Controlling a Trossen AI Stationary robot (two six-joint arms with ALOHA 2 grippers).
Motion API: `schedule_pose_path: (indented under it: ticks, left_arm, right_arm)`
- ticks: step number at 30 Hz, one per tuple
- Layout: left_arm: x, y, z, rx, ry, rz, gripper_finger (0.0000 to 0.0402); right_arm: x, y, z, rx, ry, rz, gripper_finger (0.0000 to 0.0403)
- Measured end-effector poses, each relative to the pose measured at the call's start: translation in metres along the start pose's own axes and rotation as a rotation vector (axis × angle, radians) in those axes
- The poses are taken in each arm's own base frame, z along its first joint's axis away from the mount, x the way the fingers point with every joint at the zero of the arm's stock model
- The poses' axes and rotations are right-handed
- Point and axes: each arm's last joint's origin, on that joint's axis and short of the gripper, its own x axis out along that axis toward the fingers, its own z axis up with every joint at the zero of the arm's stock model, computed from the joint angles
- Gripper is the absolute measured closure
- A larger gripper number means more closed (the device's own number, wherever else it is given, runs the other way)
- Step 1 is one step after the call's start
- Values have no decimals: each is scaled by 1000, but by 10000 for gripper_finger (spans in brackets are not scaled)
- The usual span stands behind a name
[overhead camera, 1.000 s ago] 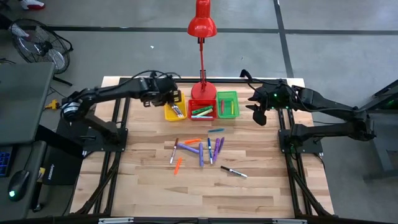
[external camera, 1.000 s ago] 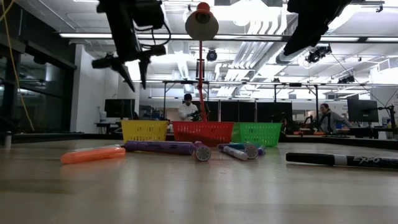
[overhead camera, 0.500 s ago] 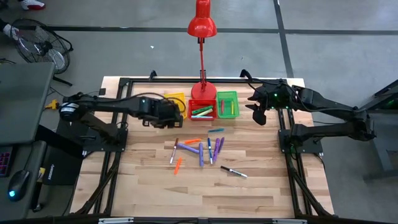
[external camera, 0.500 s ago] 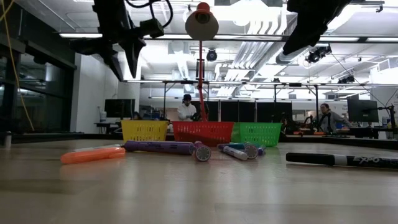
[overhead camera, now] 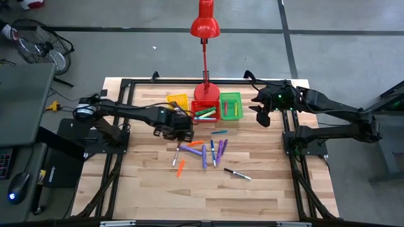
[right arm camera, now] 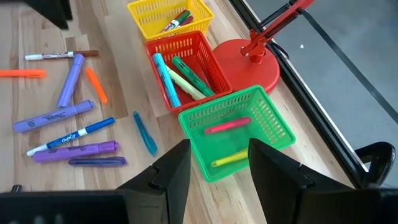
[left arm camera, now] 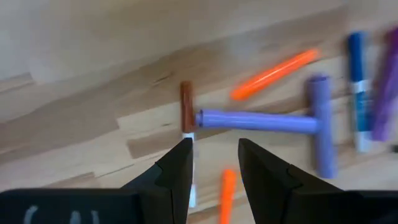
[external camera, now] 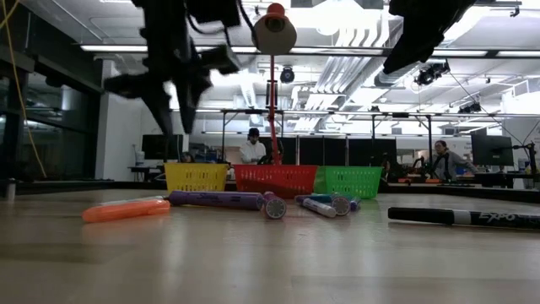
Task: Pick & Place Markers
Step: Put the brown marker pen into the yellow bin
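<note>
We see a pale wooden desk carrying three small plastic mesh bins in yellow, red and green, each holding some slim capped markers. Many more markers lie scattered mid-desk. Our left tool hovers over their far left edge, fingers apart and empty. Our right tool waits beside the green bin, fingers apart, empty.

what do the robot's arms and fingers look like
Both arms are dark, nearly black, built of slim jointed segments on black frame mounts at the table's sides. The left arm has a pale grey joint near its base; the right arm shows a small green light near its wrist. Each ends in two flat, matte black fingers with angular, tapering tips; the right fingers look the same.
</note>
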Motion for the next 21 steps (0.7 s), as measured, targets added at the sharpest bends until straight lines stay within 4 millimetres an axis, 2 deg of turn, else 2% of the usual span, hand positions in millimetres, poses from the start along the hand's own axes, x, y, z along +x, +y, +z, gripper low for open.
schedule_pose_path:
  ticks: [2, 5, 7, 9, 12, 15, 21]
  left_arm:
    - [3, 3, -2, 18, 36, 36, 277]
    - [14, -7, 0, 23, 52, -9, 276]
    - [17, -1, -5, 33, 80, 51, 270]
    - [19, -11, -6, 43, 82, -17, 255]
    - [22, -5, -16, 53, 105, 57, 222]
    - [26, -11, -22, 50, 97, 40, 193]
    - [35, -9, -28, 44, 87, 118, 179]
  right_arm:
    - [0, 0, 0, 0, -1, 0, 253]
    - [0, 0, 0, 0, 0, 1, 253]
    - [0, 0, 0, 0, 0, 0, 253]
    - [0, 0, 0, -5, 0, 0, 253]
    - [0, 0, 0, -6, 0, -2, 253]
    - [0, 0, 0, -7, 0, -3, 253]
    - [0, 0, 0, -15, 0, -3, 253]
